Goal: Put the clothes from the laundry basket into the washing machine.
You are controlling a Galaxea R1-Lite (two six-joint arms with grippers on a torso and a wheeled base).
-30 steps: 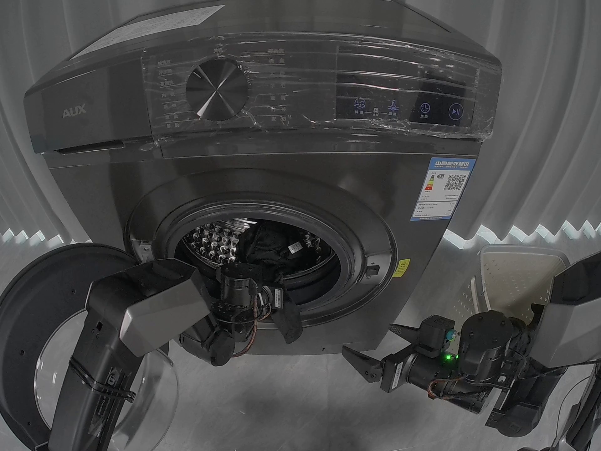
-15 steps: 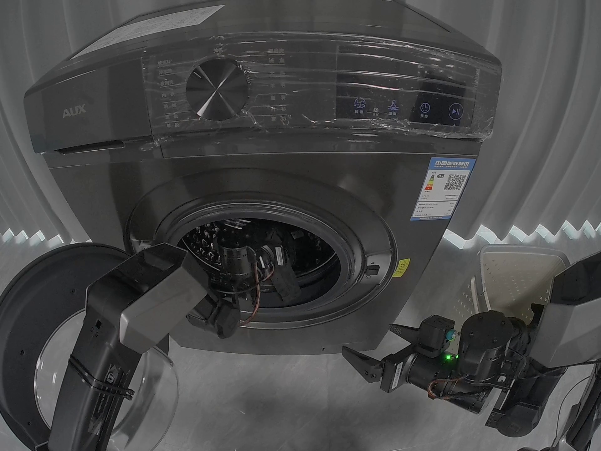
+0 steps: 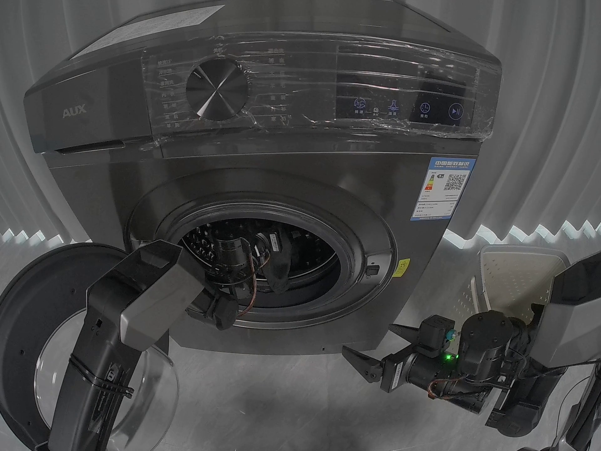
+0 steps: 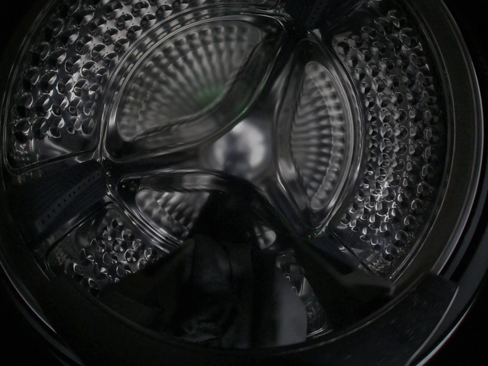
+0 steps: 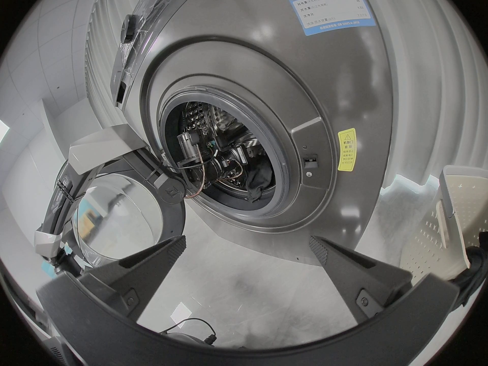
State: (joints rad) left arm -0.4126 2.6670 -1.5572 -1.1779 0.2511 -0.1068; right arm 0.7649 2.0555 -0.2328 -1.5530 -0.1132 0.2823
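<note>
- The floor (image 3: pixel 282 396) is pale, smooth and faintly glossy; a pleated grey curtain (image 3: pixel 551 95) hangs behind.
- The washing machine (image 3: pixel 282 158) is a dark grey metal front-loader. Its round glass door (image 3: pixel 37 295) stands swung open at the machine's 8 o'clock.
- Wrinkled clear plastic film (image 3: pixel 313 82) covers the control panel, with a ribbed round dial (image 3: pixel 217 89) under it.
- A blue-edged rating label (image 3: pixel 449 188) sits at 2 o'clock from the opening and a small yellow sticker (image 3: pixel 401 267) at 3 o'clock. Their print is too small to read.
- The drum (image 4: pixel 396 128) is shiny steel, dimpled and perforated.
- The left gripper (image 3: pixel 275 252) is inside the drum mouth, its claws apart, with a dark garment (image 3: pixel 280 269) lying limp between them.
- The right gripper (image 3: pixel 369 341) hangs above the floor at the machine's 5 o'clock, its claws apart and holding nothing.
- The white perforated laundry basket (image 3: pixel 519 277) stands at 4 o'clock.
</note>
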